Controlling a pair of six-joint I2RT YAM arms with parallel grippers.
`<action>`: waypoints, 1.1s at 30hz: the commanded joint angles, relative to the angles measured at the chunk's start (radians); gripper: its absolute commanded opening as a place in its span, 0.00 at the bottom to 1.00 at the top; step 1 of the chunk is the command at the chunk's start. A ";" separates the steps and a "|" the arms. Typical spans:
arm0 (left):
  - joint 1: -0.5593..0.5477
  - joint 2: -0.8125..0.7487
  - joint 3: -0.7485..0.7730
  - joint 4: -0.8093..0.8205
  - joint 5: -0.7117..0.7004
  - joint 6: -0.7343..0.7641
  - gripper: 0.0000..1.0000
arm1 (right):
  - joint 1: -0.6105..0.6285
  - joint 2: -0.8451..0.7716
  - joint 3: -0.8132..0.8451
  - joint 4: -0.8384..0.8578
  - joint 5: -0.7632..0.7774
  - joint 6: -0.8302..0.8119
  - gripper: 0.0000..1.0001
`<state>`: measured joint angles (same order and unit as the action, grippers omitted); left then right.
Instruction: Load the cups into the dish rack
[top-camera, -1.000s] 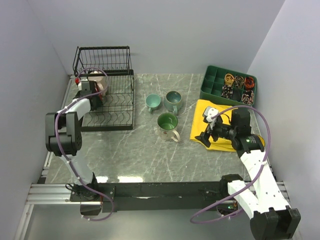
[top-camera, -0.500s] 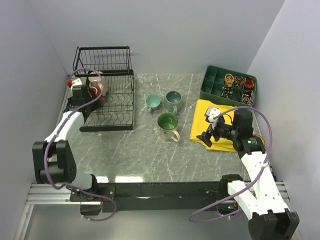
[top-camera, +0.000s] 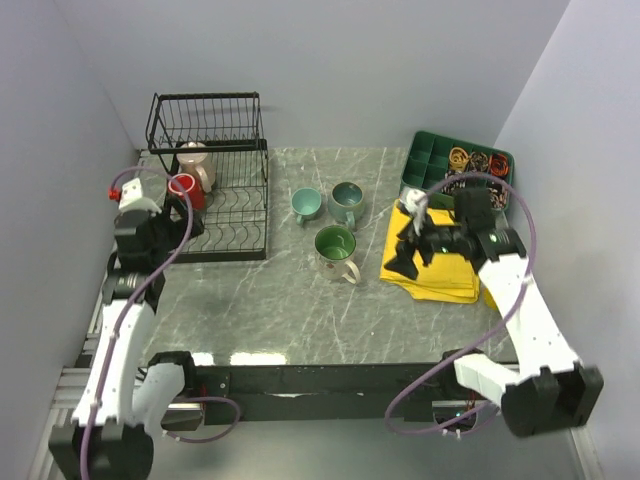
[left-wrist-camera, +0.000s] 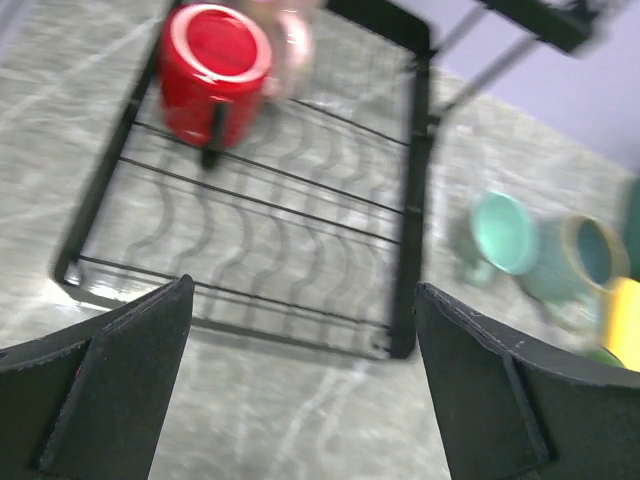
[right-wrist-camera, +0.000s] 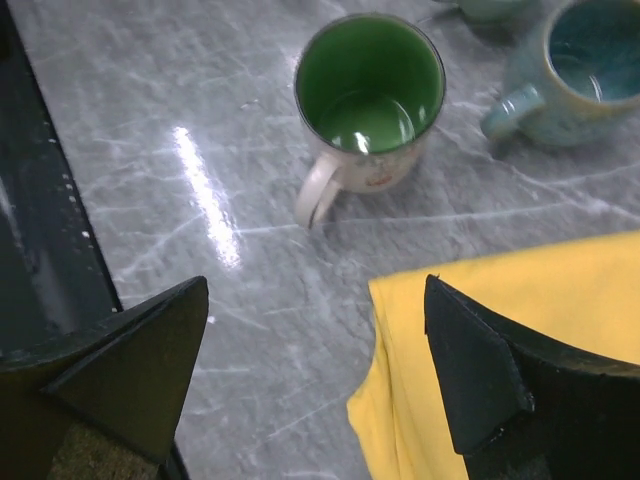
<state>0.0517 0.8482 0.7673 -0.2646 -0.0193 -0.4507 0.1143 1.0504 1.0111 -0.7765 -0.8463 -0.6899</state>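
The black wire dish rack (top-camera: 235, 215) stands at the far left. On its flat base sit a red cup (top-camera: 185, 189) and a beige cup (top-camera: 196, 160) behind it; both also show in the left wrist view, the red cup (left-wrist-camera: 213, 70) sharp and the beige cup (left-wrist-camera: 290, 40) blurred. My left gripper (top-camera: 178, 222) (left-wrist-camera: 302, 300) is open and empty, drawn back near the rack's front edge. Two teal cups (top-camera: 306, 205) (top-camera: 347, 200) and a cream cup with a green inside (top-camera: 335, 250) (right-wrist-camera: 370, 95) stand mid-table. My right gripper (top-camera: 403, 252) (right-wrist-camera: 315, 290) hangs open over the left edge of the yellow cloth, right of the cream cup.
A folded yellow cloth (top-camera: 440, 265) (right-wrist-camera: 520, 340) lies right of the cups. A green compartment tray (top-camera: 425, 165) with small items sits at the far right. The rack's raised basket tier (top-camera: 205, 115) stands at the back. Walls close in on both sides.
My left gripper has opened, left the red cup in the rack and pulled back toward the near left. My right gripper has moved a little left and farther over the cloth's edge.
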 joint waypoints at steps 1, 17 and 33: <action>0.007 -0.130 -0.068 -0.018 0.165 -0.065 0.96 | 0.123 0.141 0.213 -0.182 0.097 0.088 0.94; 0.008 -0.247 -0.138 -0.024 0.432 -0.118 0.96 | 0.380 0.683 0.749 -0.220 0.460 0.202 0.93; 0.010 -0.221 -0.131 -0.009 0.521 -0.187 0.96 | 0.441 0.961 0.871 -0.300 0.500 0.079 0.70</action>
<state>0.0566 0.6373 0.6250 -0.3092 0.4534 -0.6086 0.5343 1.9816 1.8381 -1.0424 -0.3481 -0.5663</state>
